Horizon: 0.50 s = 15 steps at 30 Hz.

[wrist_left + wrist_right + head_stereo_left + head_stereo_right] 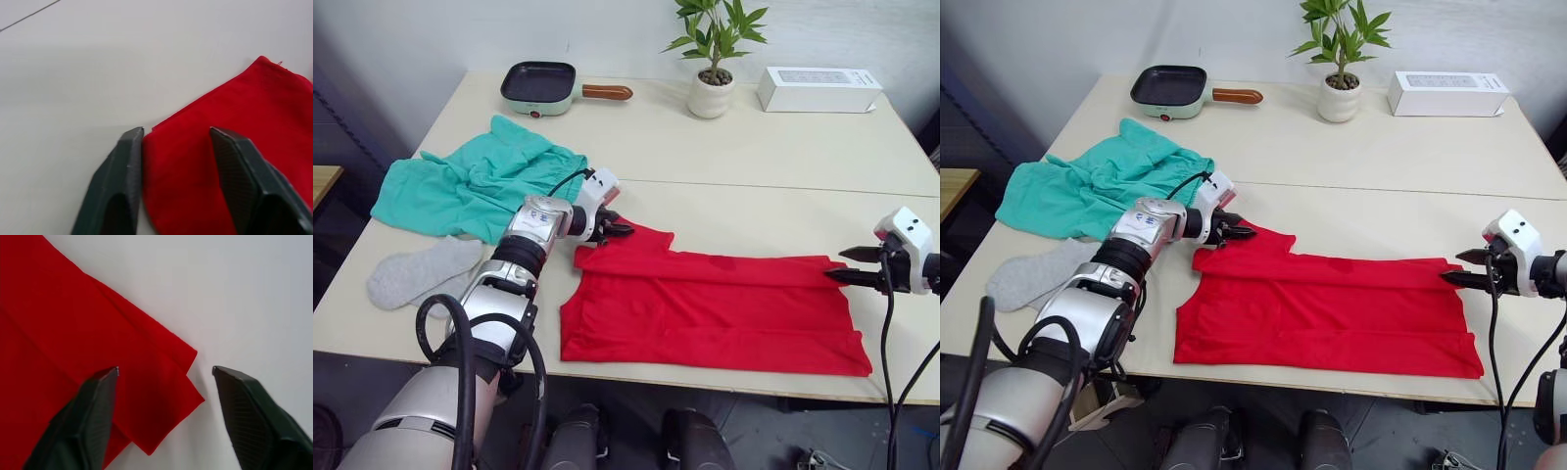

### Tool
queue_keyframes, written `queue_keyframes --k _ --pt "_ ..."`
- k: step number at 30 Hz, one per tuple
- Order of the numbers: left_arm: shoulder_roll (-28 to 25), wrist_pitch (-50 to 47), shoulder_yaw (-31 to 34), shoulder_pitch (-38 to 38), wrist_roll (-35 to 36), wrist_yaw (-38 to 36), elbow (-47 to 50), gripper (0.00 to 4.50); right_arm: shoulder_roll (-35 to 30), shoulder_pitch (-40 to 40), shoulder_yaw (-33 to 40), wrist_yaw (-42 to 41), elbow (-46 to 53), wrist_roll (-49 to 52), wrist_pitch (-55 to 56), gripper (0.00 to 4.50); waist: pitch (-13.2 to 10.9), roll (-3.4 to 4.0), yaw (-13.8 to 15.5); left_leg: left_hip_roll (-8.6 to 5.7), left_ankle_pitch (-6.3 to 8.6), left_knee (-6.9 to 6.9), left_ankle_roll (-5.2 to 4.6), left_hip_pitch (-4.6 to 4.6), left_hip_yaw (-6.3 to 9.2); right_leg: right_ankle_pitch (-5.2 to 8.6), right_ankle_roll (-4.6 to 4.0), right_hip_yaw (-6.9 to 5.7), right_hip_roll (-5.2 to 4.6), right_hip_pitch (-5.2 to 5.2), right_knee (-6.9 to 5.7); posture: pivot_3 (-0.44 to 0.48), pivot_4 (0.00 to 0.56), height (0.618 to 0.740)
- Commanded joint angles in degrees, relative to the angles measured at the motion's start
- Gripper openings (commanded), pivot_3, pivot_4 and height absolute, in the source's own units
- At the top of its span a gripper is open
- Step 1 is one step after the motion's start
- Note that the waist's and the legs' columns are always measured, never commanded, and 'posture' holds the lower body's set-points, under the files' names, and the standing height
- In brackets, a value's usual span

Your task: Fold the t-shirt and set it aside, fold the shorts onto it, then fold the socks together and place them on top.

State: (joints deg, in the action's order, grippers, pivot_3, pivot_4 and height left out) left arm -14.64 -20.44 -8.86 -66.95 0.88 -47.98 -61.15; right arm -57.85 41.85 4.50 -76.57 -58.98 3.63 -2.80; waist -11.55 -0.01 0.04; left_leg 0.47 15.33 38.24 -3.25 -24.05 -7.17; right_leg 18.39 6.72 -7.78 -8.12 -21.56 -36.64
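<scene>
Nearest of all is the t-shirt [705, 308], bright red and lying flat at the front edge of the table [744, 157]. It looks folded once already, so it makes a long strip that runs from the robot's left to its right. One sleeve sticks up at the left end.

Both arms sit at the two ends of that strip. The left gripper [620, 229] is at the sleeve end. Its two black fingers are a little apart, with the edge of the red cloth lying between them, and they are not pinching it. The right gripper [837, 265] is at the far right corner of the shirt. Its fingers are wide apart, with the layered corner of cloth just in front of them, and it holds nothing.

So each arm is close to its own end, and the shirt's long side runs straight between the two. My guess is that the next fold needs both ends grabbed together.

To the left lie the socks [419, 271], soft and grey, side by side near the table edge. Just behind them are the shorts [475, 184], teal and crumpled in a heap.

Farther back sit a small pan [540, 86] with a wooden handle, a potted plant [712, 54], and a white box [819, 88]. The box has writing on top, too small to read
</scene>
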Motion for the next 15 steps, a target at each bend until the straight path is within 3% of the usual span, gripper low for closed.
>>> queue_keyframes --k 1,4,6,15 --pt "0.8 -1.1 -0.5 2.4 -0.9 -1.8 0.2 0.76 -1.5 0.3 0.4 -0.2 -0.6 -0.1 -0.5 1.72 0.0 0.00 0.0 0.00 0.00 0.00 0.00 0.00 0.00 0.00 0.00 0.00 0.00 0.00 0.00 0.000 0.150 0.740" --pt "0.7 -1.1 -0.4 2.9 -1.0 -2.0 0.8 0.00 -1.2 0.4 0.4 -0.5 -1.1 -0.3 -1.2 0.62 0.0 0.00 0.0 0.00 0.00 0.00 0.00 0.00 0.00 0.00 0.00 0.00 -0.01 0.00 0.00 0.000 0.150 0.740" --pt "0.5 -0.8 -0.2 3.2 -1.1 -2.2 1.5 0.00 -1.2 0.3 0.1 -1.1 -1.1 -0.4 -1.9 0.01 0.0 0.00 0.0 0.00 0.00 0.00 0.00 0.00 0.01 0.00 0.00 0.00 -0.01 0.00 0.00 0.000 0.150 0.740" --pt "-2.2 4.2 2.8 6.9 1.4 -4.6 9.4 0.00 -2.6 -2.5 2.8 -1.4 3.0 1.4 2.0 0.01 0.0 0.00 -0.2 0.01 0.00 -0.01 0.00 0.00 0.01 0.00 0.00 0.00 0.00 0.00 0.01 0.000 0.150 0.740"
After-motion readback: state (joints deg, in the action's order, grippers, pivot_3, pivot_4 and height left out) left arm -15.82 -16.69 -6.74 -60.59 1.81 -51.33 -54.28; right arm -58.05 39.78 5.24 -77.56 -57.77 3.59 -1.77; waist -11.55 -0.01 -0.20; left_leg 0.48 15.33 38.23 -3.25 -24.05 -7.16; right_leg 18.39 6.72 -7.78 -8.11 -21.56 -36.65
